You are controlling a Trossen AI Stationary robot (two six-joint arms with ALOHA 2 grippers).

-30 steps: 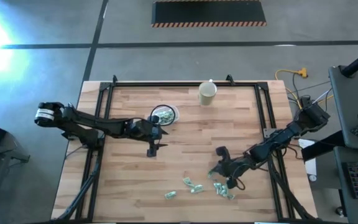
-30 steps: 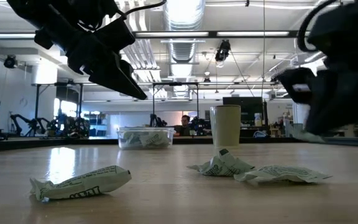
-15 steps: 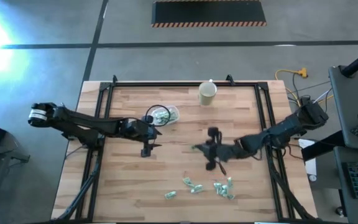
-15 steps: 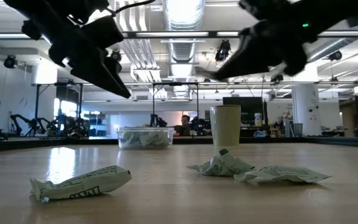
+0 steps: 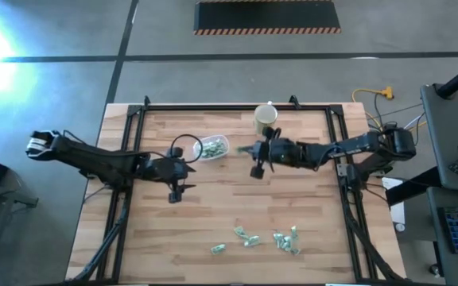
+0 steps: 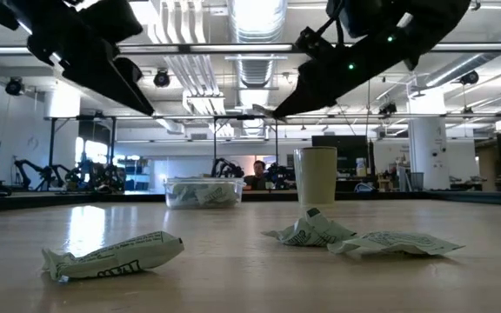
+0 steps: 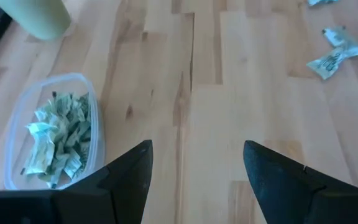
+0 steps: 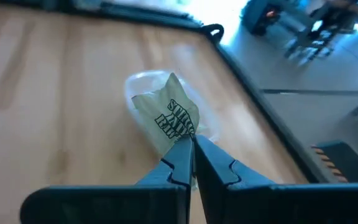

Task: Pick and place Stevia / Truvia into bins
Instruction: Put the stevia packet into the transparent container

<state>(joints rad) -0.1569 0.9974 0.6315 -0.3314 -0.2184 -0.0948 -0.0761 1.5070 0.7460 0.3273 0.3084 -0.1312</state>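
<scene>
The clear tub (image 5: 211, 147), partly filled with green-and-white sachets (image 7: 56, 140), stands on the table's far middle, next to a beige cup (image 5: 265, 119). My right gripper (image 5: 251, 151) hangs above the table between tub and cup, shut on one sachet (image 8: 173, 121); the low view shows its tip (image 6: 272, 111) high over the table. My left gripper (image 5: 183, 176) is open and holds nothing. It hovers on the near left side of the tub, which shows beside its fingers in the left wrist view (image 7: 194, 158). Loose sachets (image 5: 249, 236) lie near the front edge. My right gripper pinches the sachet by one end (image 8: 182, 138) between its two fingertips (image 8: 179, 160). The fingers come slanting down from the table's right side. The crumpled sachet sticks out ahead of the tips, lifted clear of the table, just short of the tub's right end.
Several more loose sachets (image 6: 116, 255) (image 6: 311, 230) (image 6: 398, 245) lie close to the low camera at the front. Black frame rails (image 5: 133, 135) run along the table's left, right and far edges. Bare wood lies between the tub and the front sachets.
My right gripper, shut on the sachet, has risen from the loose pile at the near right and swung toward the far edge and left, up to the tub. My left gripper, still open, has drawn back toward the table's left edge and risen a little.
</scene>
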